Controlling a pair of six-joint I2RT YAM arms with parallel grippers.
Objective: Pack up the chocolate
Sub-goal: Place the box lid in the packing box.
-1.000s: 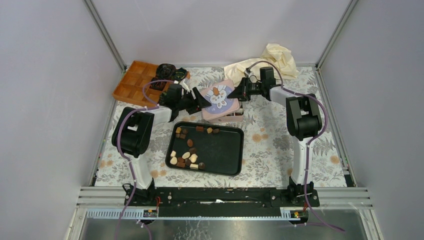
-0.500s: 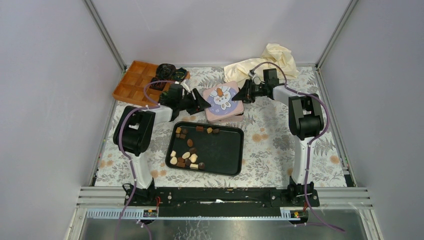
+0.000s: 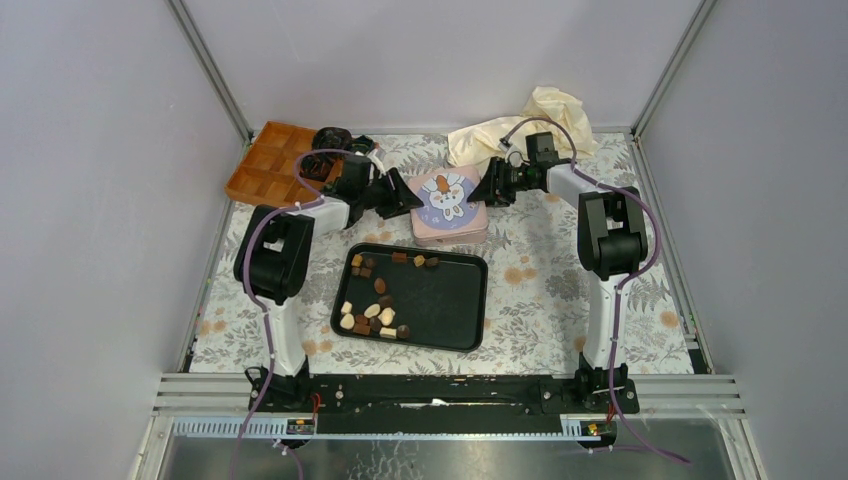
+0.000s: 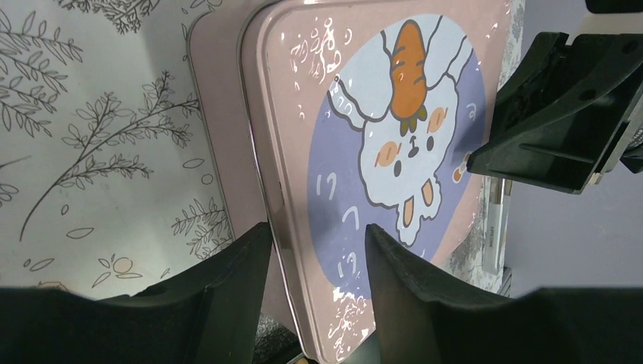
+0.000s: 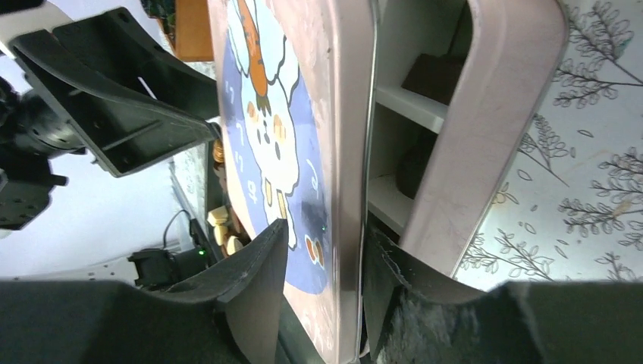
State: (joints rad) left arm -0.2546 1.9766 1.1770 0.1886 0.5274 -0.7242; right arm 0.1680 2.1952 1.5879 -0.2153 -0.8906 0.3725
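The chocolate (image 3: 372,312) is lying loose on the black tray (image 3: 450,330), dark, tan and cream pieces bunching along its far rim and its left side. A couple of dark pieces (image 5: 432,76) are also sitting in the white compartments of the pink tin (image 5: 493,121) just beyond the tray. The rabbit lid (image 3: 447,196) is riding over the tin off-square, the base peeking out beside it.

Both arms are working that lid from opposite sides. The left gripper (image 4: 317,227) is reaching in half-wide, one finger outside the lid's rim and the other over its printed face, gripping nothing. The right gripper (image 5: 327,229) is straddling the lid's edge with its jaws parted; I cannot tell whether they are pressing on it.

An orange divided tray (image 3: 268,160), crumpled dark paper cups (image 3: 335,140) and a cream cloth (image 3: 540,115) are sitting along the back of the floral table cover (image 3: 540,280).
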